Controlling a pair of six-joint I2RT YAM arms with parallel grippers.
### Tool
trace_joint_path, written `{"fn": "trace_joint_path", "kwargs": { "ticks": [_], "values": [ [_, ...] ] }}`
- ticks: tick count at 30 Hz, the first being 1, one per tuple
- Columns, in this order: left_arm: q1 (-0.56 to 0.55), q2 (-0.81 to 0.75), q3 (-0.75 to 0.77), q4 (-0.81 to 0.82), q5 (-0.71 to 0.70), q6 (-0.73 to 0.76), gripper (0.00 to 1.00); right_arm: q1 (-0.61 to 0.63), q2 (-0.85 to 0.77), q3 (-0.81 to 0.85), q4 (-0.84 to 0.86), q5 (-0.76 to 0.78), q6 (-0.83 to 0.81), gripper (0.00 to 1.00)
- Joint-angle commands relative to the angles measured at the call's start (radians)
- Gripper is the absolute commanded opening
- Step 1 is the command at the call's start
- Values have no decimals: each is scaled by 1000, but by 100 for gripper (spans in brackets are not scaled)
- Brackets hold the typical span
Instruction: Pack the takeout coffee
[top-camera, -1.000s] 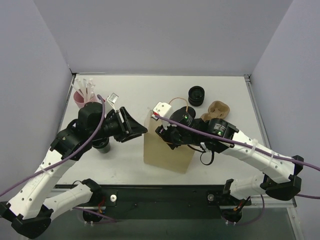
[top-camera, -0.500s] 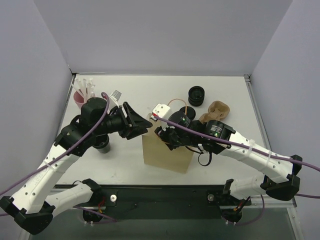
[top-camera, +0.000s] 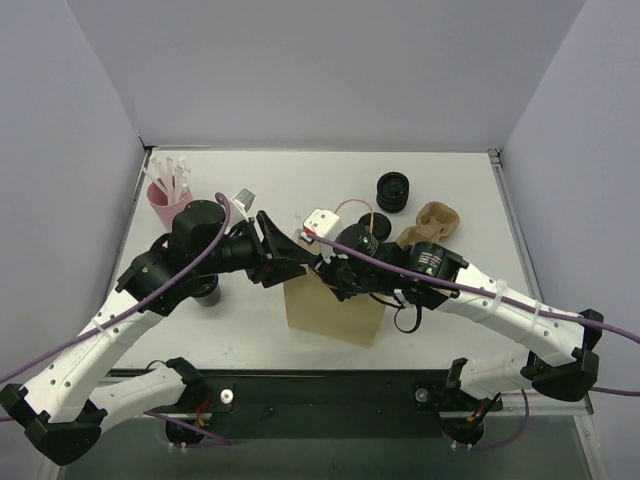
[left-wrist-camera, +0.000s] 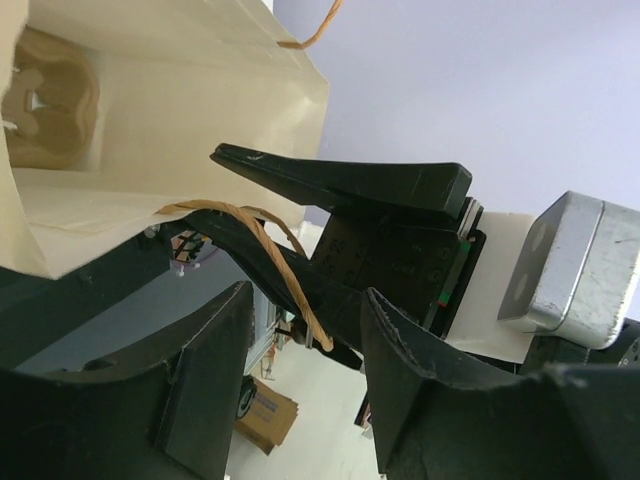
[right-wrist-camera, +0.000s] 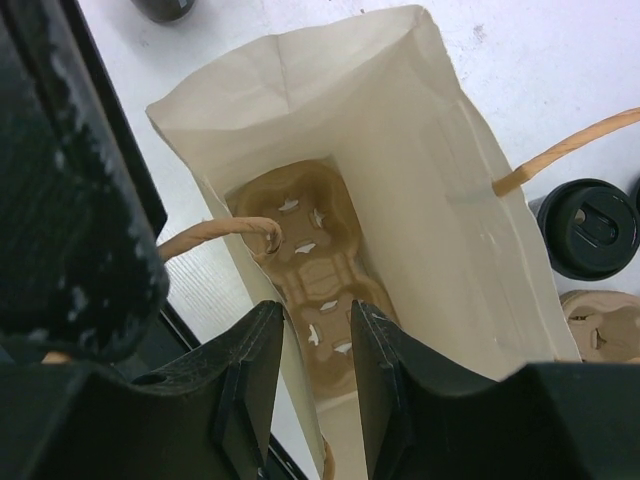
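The brown paper bag (top-camera: 335, 310) stands open at mid-table with a pulp cup carrier (right-wrist-camera: 310, 270) on its floor. My right gripper (top-camera: 325, 275) is open and straddles the bag's near wall (right-wrist-camera: 440, 200), one finger outside and one inside (right-wrist-camera: 315, 315). My left gripper (top-camera: 300, 258) is open at the bag's left rim, and the bag's twine handle (left-wrist-camera: 285, 285) hangs just ahead of its jaws (left-wrist-camera: 305, 300). The takeout coffee (top-camera: 205, 291) stands left of the bag, mostly hidden under my left arm. A dark piece of it shows at the top edge of the right wrist view (right-wrist-camera: 165, 8).
A short stack of black ribbed rings (top-camera: 393, 190) stands behind the bag, and it also shows in the right wrist view (right-wrist-camera: 588, 228). A second pulp carrier (top-camera: 435, 218) lies beside the rings. A pink cup of white sticks (top-camera: 165, 200) stands at the far left.
My left gripper has moved right, up to the bag's left rim and close to the right gripper. The right gripper has shifted slightly left at the bag's mouth.
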Motion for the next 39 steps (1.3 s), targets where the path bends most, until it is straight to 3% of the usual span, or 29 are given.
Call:
{"fn": "trace_joint_path", "kwargs": {
  "ticks": [1, 7, 10, 16, 26, 32, 39],
  "values": [
    [-26, 5, -19, 68, -38, -72, 53, 13, -37, -18, 16, 38, 17, 34],
    [-49, 15, -13, 76, -41, -44, 43, 13, -46, -28, 19, 58, 23, 34],
    [-58, 6, -22, 54, -48, -23, 33, 12, -52, -28, 25, 60, 27, 34],
    [-59, -23, -56, 30, -57, 12, 0, 1, -67, -39, 37, 55, 50, 35],
    [-82, -55, -83, -100, -67, 151, 0, -141, -170, -94, 111, -161, 132, 37],
    [-95, -69, -155, -38, -56, 174, 0, -164, -166, -103, 123, -197, 136, 38],
    [-107, -77, -229, 62, -50, 157, 0, -163, -170, -160, 161, -210, 149, 32]
  ]
}}
